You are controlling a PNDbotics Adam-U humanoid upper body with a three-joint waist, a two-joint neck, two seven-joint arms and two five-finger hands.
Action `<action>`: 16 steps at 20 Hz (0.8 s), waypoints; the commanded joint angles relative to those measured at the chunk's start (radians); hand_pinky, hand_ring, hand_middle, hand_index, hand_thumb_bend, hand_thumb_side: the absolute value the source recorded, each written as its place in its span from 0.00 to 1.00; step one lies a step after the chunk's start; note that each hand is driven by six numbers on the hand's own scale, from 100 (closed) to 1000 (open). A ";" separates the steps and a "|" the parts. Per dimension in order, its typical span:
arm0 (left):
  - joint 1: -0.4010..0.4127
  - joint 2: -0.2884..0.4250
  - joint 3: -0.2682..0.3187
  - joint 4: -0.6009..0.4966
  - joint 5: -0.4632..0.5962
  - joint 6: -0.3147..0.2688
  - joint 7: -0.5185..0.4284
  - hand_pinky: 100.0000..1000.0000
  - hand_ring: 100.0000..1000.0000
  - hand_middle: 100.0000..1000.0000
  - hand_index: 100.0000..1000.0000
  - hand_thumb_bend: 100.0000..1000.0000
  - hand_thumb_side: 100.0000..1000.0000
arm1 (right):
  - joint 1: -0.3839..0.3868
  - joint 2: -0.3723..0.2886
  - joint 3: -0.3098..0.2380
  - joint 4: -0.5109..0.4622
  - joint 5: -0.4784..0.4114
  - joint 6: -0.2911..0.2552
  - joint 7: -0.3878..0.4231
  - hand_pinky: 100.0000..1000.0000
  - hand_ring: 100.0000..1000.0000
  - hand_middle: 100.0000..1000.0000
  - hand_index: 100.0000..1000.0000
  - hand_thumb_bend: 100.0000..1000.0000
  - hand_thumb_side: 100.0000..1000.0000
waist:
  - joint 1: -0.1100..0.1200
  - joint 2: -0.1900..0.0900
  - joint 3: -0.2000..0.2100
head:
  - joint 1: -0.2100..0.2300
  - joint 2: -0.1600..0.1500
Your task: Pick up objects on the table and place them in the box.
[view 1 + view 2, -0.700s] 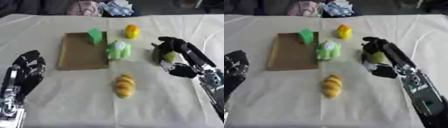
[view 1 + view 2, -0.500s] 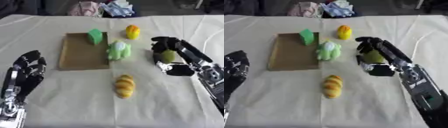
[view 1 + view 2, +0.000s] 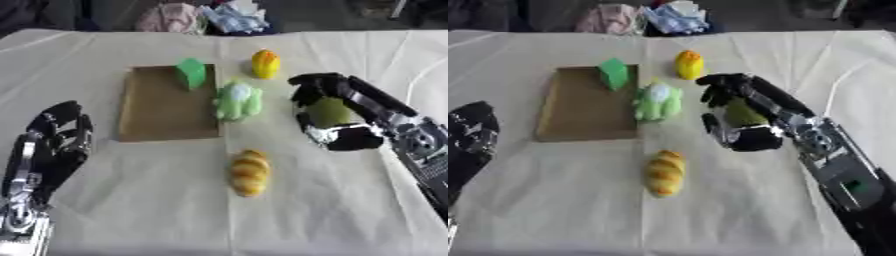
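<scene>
My right hand (image 3: 346, 120) is partly open at an olive-green object (image 3: 330, 111) right of the table's middle, which rests on the cloth. A flat brown box (image 3: 166, 107) lies left of centre, with a green block (image 3: 192, 73) at its far right corner. A light green plush toy (image 3: 237, 101) stands against the box's right edge. A yellow duck-like toy (image 3: 266, 63) sits farther back. A yellow-orange bread-like toy (image 3: 249, 172) lies nearer me. My left hand (image 3: 54, 145) rests open at the lower left, fingers up.
A pale cloth (image 3: 131, 210) covers the table. Pink and blue-white bundles (image 3: 206, 17) lie past the far edge.
My right hand has moved slightly left. The left hand has stayed in place.
</scene>
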State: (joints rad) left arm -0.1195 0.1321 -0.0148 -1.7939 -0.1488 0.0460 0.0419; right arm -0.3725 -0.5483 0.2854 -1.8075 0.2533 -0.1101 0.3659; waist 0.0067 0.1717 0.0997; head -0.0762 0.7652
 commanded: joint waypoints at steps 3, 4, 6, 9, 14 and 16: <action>-0.003 0.016 -0.003 -0.012 0.002 -0.003 -0.006 0.70 0.82 0.71 0.78 0.08 0.26 | -0.061 -0.048 0.047 0.006 0.023 -0.017 0.081 0.68 0.67 0.67 0.91 0.00 0.19 | -0.014 -0.031 0.004 | -0.006 0.005; -0.003 0.016 -0.003 -0.012 0.002 -0.003 -0.006 0.70 0.82 0.71 0.78 0.08 0.26 | -0.072 -0.051 0.057 0.013 0.033 -0.022 0.098 0.68 0.67 0.67 0.91 0.00 0.19 | -0.015 -0.031 0.005 | -0.007 0.005; -0.003 0.016 -0.004 -0.012 0.002 -0.003 -0.007 0.70 0.82 0.71 0.78 0.08 0.26 | -0.089 -0.053 0.074 0.028 0.052 -0.031 0.126 0.68 0.68 0.68 0.91 0.00 0.19 | -0.015 -0.031 0.007 | -0.007 0.005; -0.004 0.017 -0.005 -0.012 0.002 -0.003 -0.008 0.70 0.82 0.71 0.78 0.08 0.26 | -0.113 -0.057 0.095 0.049 0.082 -0.049 0.161 0.70 0.69 0.70 0.92 0.00 0.19 | -0.016 -0.031 0.010 | -0.009 0.005; -0.005 0.018 -0.006 -0.012 0.002 -0.003 -0.009 0.70 0.82 0.71 0.78 0.08 0.26 | -0.150 -0.077 0.132 0.073 0.137 -0.093 0.229 0.73 0.72 0.72 0.93 0.00 0.21 | -0.018 -0.030 0.015 | -0.011 0.005; -0.005 0.018 -0.007 -0.012 0.002 -0.003 -0.010 0.70 0.82 0.71 0.78 0.08 0.26 | -0.163 -0.086 0.148 0.081 0.151 -0.110 0.258 0.74 0.73 0.73 0.93 0.00 0.22 | -0.018 -0.030 0.016 | -0.012 0.005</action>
State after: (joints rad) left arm -0.1160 0.1326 -0.0209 -1.7938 -0.1488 0.0444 0.0356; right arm -0.5179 -0.6046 0.4321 -1.7253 0.3912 -0.2103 0.6070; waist 0.0035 0.1677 0.1151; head -0.0855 0.7652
